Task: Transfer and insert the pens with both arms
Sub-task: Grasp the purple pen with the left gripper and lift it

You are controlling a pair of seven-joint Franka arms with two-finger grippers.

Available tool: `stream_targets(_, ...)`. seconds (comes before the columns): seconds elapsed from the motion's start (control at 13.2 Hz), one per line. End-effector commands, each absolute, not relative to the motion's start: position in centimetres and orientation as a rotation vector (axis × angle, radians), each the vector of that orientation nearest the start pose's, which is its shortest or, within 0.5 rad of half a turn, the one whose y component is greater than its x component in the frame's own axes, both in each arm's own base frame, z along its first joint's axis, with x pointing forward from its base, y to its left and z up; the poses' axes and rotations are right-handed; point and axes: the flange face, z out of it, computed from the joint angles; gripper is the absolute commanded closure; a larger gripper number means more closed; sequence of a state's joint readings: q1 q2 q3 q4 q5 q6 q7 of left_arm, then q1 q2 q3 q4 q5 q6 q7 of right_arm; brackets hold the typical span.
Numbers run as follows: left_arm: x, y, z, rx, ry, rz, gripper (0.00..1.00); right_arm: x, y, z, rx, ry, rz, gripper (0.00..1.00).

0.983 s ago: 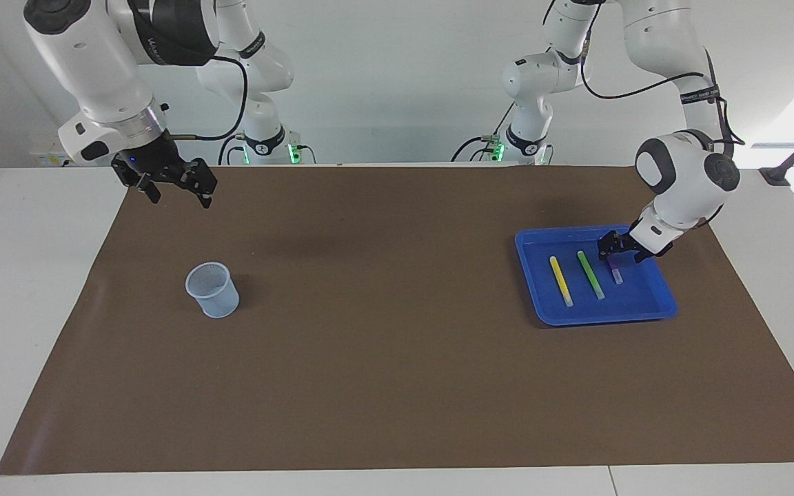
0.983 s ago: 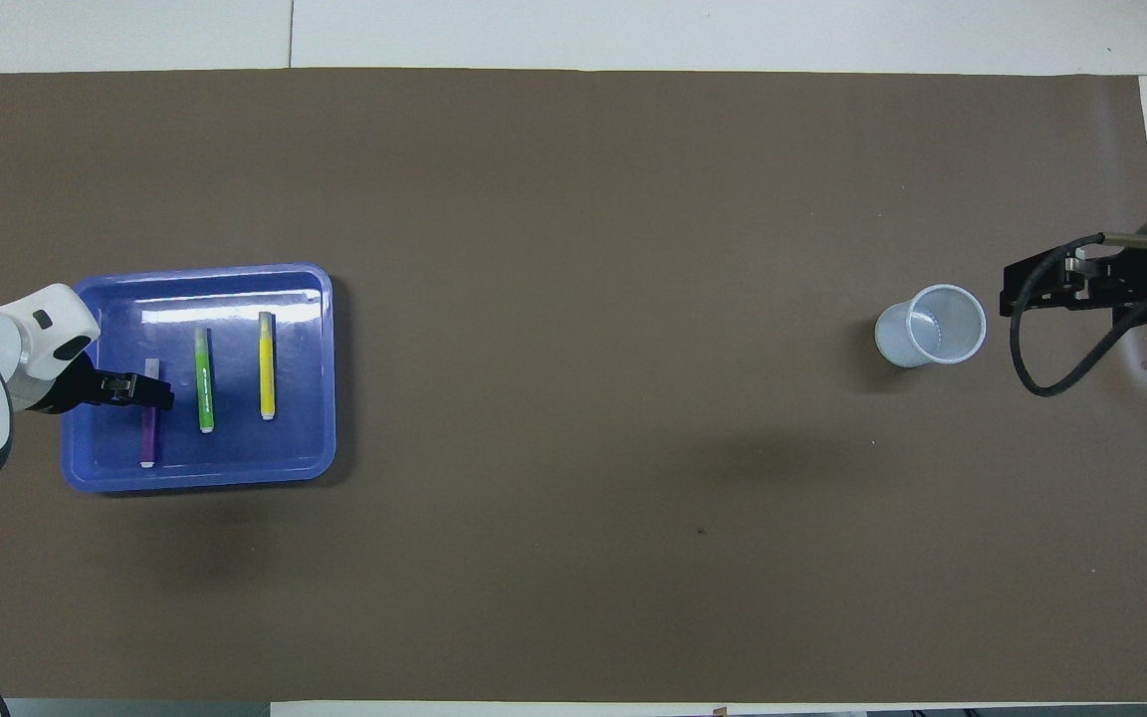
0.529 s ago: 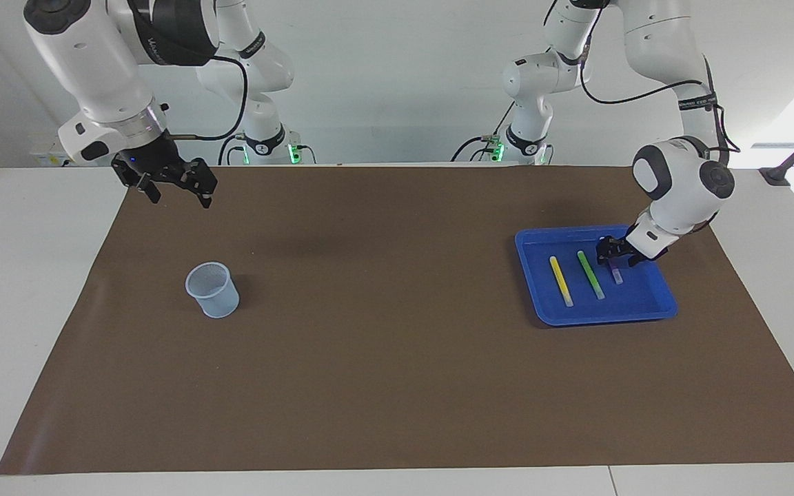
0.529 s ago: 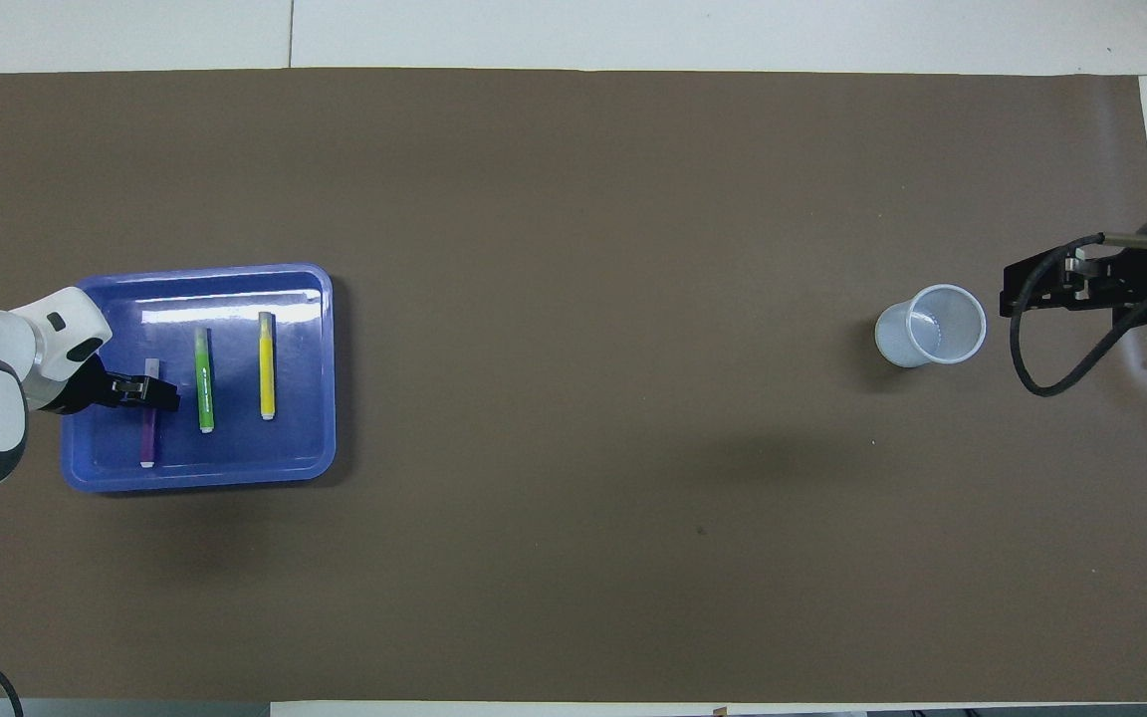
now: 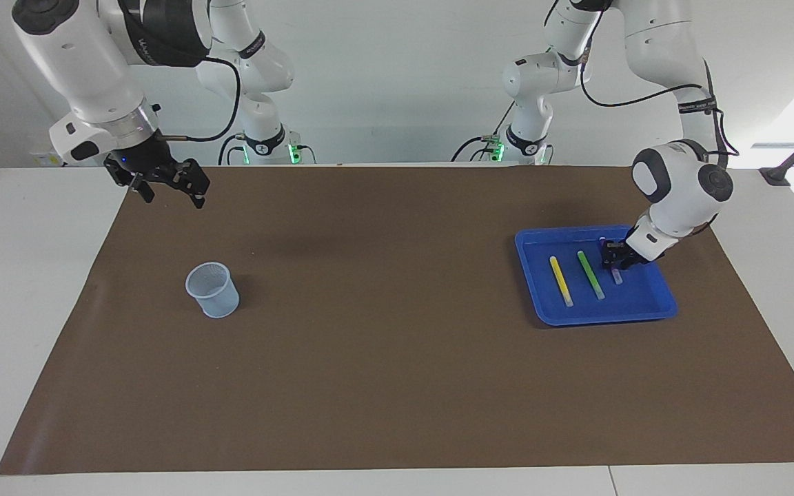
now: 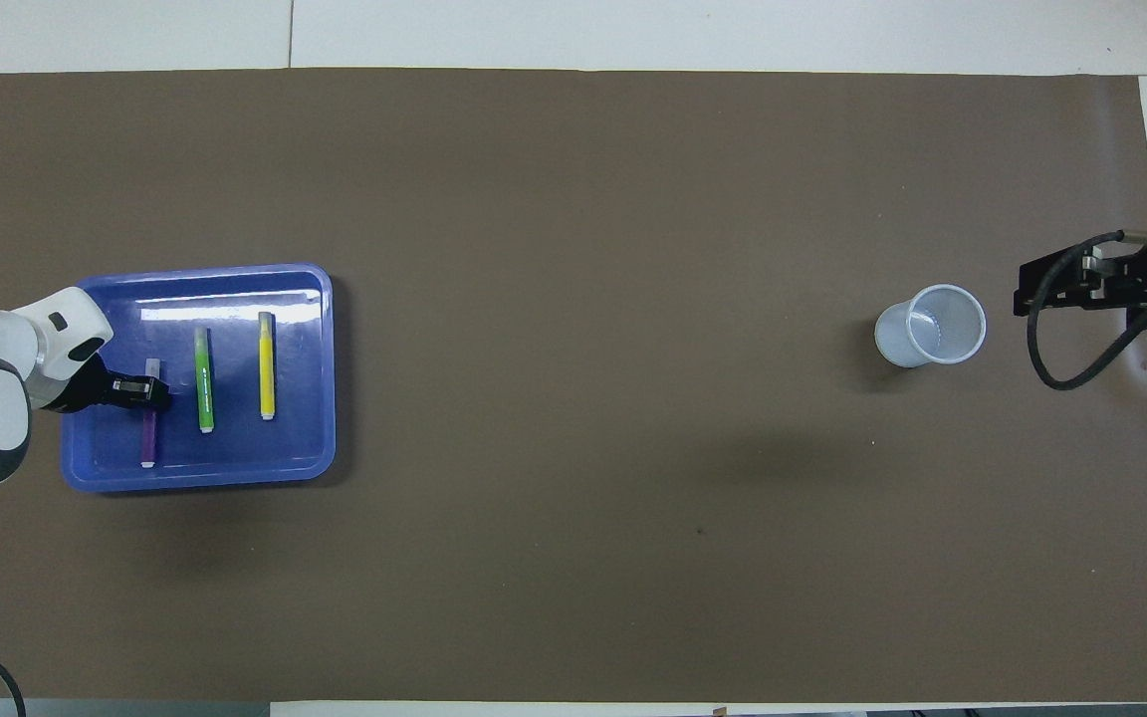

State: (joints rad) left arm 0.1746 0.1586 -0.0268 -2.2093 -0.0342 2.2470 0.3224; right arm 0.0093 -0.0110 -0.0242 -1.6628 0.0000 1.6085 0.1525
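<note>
My left fingers (image 5: 609,260) are down in the blue tray (image 5: 645,313) around the purple pen (image 6: 148,433); whether they grip it, I cannot tell. My right fingers (image 5: 171,193) hang released over the mat's side edge near the cup (image 5: 213,291).

You have three pens in view: one yellow pen (image 5: 561,280), one green pen (image 5: 590,274), one purple pen (image 6: 148,443). There is one blue tray (image 5: 660,293), one pale cup (image 5: 213,290), one brown mat (image 5: 397,358), and two arms.
</note>
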Motion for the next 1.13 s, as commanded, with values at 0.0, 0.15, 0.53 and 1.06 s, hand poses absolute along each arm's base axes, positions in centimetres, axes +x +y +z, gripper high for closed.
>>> stream_targets(0.0,52.8,7.4,28.9,-3.183,0.26,0.152,0.88,54.8,-0.8,59.1,-3.114,0.246,0.083,0.0)
stream_targets(0.15,52.9,7.3,29.0,-3.182,0.263,0.148,1.0,54.7,-0.6,59.2,-3.114,0.241,0.083,0.0)
stream_targets(0.53,53.6,7.5,29.7,-3.183,0.266,0.143,1.0,54.5,-0.1,59.0,-3.115,0.227,0.088,0.0)
stream_targets(1.06,57.6,5.7,37.2,-3.195,0.133,0.311,1.0,53.4,7.6,58.6,-3.121,0.23,0.099,0.0)
